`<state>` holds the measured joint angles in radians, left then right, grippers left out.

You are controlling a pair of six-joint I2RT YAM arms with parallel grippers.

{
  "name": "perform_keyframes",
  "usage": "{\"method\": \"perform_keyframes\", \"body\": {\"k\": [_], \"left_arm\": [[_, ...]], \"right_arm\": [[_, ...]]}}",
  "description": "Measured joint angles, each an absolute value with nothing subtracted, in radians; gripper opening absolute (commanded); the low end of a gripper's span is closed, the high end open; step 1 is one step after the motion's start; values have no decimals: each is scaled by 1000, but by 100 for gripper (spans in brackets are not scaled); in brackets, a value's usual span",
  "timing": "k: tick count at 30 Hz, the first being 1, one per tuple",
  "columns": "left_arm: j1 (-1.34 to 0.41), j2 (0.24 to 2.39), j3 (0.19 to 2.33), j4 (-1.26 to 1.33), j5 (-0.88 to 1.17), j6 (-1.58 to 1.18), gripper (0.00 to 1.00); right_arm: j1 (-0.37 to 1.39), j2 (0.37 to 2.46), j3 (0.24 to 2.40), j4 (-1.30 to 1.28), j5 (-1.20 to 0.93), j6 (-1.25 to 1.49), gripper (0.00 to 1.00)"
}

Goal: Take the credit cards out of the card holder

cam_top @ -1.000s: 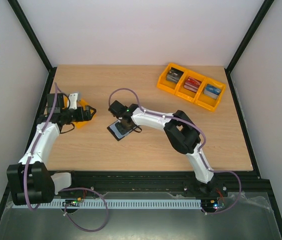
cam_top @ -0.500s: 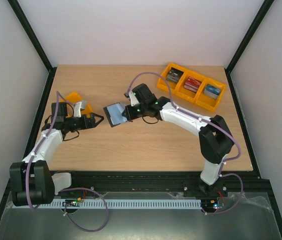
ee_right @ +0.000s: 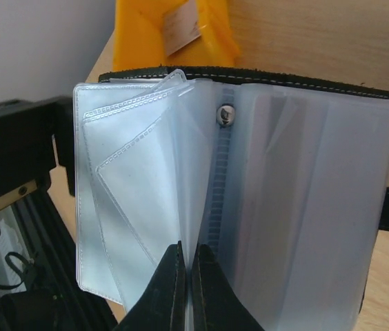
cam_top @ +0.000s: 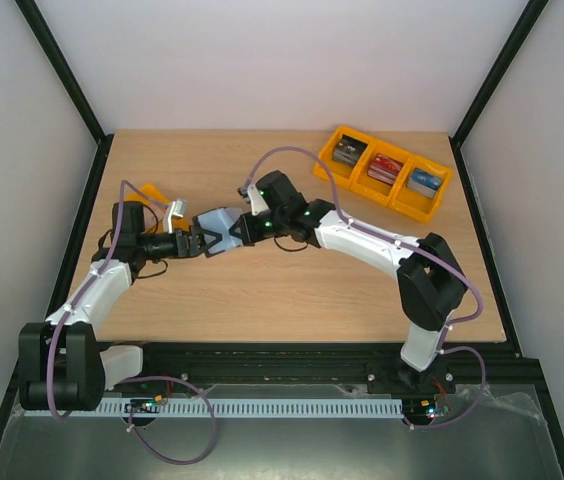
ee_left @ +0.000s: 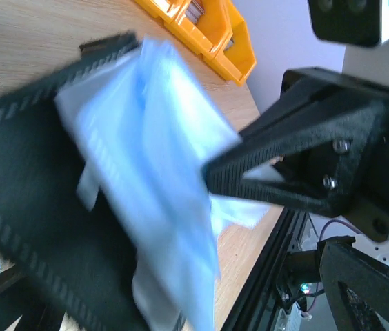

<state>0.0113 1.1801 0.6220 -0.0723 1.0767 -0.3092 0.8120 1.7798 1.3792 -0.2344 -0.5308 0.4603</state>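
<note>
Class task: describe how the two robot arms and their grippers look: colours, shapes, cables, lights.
Both the left arm and right arm have white link shells with black joints and bases. A purple cable loops along each. Small green lights glow on the right arm. The left gripper and right gripper are black, with tapered fingers.

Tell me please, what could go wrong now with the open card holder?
The right end effector pinches only thin clear pockets of the card holder, so a pull might slip or tear them. The open left end effector is close to those pockets and might close on a sleeve, not a card.
</note>
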Motion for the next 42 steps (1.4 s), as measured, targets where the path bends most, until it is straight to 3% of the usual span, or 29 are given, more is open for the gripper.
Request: {"method": "perform_keyframes", "body": {"k": [2, 5, 10, 15, 21, 24, 28, 34, 42], "left_arm": [[12, 1180, 622, -72, 1073, -314, 86], [12, 1182, 625, -73, 1066, -323, 47], [23, 1182, 629, -72, 1058, -316, 5], [28, 1176, 635, -79, 1066, -295, 2], [30, 1169, 696, -231, 1048, -150, 2], [-3, 1169, 848, -413, 989, 35, 2], [-56, 1171, 1089, -659, 952, 313, 2], [-139, 1172, 1422, -1053, 958, 710, 2], [-249, 1157, 1542, -1243, 989, 844, 2]], "right_arm": [[833, 1790, 1388, -240, -538, 451, 2], [857, 1804, 1410, -250, -551, 429, 2], [871, 1805, 1413, -249, -583, 404, 2], [872, 1800, 1412, -241, -617, 369, 44], [848, 1686, 1343, -209, -657, 319, 69], [796, 1579, 1279, -181, -669, 295, 78], [715, 1429, 1203, -123, -700, 257, 100], [711, 1274, 1147, -18, -800, 205, 99], [713, 1249, 1141, 53, -926, 171, 99]]}}
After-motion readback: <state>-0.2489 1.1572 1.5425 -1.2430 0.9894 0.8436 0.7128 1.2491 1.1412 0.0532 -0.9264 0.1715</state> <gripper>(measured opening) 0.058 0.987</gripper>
